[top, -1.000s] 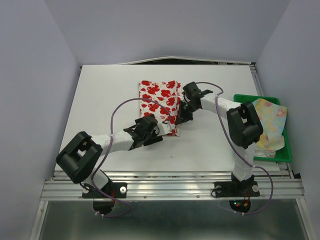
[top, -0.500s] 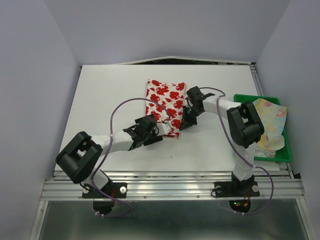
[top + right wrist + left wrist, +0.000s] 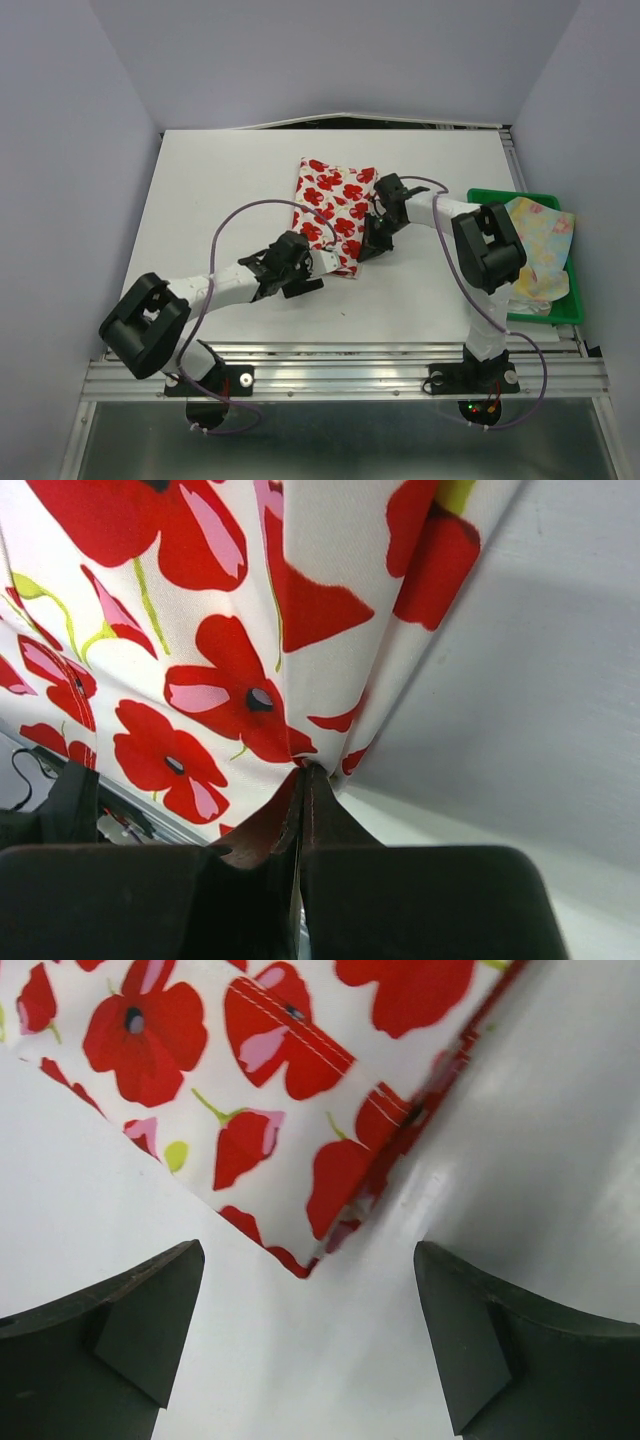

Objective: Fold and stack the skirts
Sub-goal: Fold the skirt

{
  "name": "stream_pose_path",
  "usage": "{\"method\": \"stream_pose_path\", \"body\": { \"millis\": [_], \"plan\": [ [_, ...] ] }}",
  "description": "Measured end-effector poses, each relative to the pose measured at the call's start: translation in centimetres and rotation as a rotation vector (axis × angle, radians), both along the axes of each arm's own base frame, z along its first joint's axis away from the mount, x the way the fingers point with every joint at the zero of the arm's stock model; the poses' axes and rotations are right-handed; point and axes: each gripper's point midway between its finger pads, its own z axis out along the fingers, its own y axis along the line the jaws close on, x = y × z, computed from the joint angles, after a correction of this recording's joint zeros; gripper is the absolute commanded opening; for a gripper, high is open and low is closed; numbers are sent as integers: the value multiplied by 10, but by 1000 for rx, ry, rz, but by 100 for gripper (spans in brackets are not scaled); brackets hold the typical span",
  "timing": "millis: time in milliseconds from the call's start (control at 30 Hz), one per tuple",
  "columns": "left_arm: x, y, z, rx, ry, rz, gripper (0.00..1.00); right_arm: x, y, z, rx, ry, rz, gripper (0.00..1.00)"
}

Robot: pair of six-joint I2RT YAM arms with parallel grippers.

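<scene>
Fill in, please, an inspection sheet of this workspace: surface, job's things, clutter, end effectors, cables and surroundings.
Surface: white table, no spill seen.
Job's things: red-flower skirt folded at the table's middle; pale yellow skirt crumpled in the tray.
Clutter: green tray at the table's right edge; nothing else seen.
End effectors: left end effector open at the red-flower skirt's near corner, not gripping; right end effector shut on that skirt's right edge.
Cables: a purple cable loops along each arm; the left one passes above the red-flower skirt.
Surroundings: pale walls on three sides; metal rail at the near edge.
</scene>
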Motion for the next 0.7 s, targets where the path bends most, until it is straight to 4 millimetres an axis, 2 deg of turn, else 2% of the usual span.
{"method": "stream_pose_path", "body": {
  "millis": [33,133,167,233,267,300,367,433,500,567,700],
  "plan": [
    [-6,0,2,-9,21,-15,99,0,1,1,5,-2,7,4],
    [-27,-6,17,-73,76,-78,99,0,3,3,22,-4,22,20],
    [-32,-9,27,-103,80,-100,99,0,5,6,31,-6,29,35],
    [-40,-18,47,-169,88,-144,98,3,6,10,41,-18,37,48],
    [-43,-22,55,-193,92,-161,99,5,8,13,51,-29,48,57],
    [-44,-27,63,-218,94,-173,98,7,9,17,60,-41,54,60],
    [-46,-36,76,-263,104,-188,95,13,11,29,78,-77,64,61],
    [-46,-40,79,-287,121,-186,88,25,11,46,98,-128,66,59],
    [-47,-41,74,-297,152,-175,83,42,7,65,125,-193,63,54],
    [-47,-39,65,-286,185,-163,74,69,-2,87,147,-273,43,51],
    [-44,-34,49,-228,206,-180,61,113,-13,115,181,-392,23,49]
  ]
}}
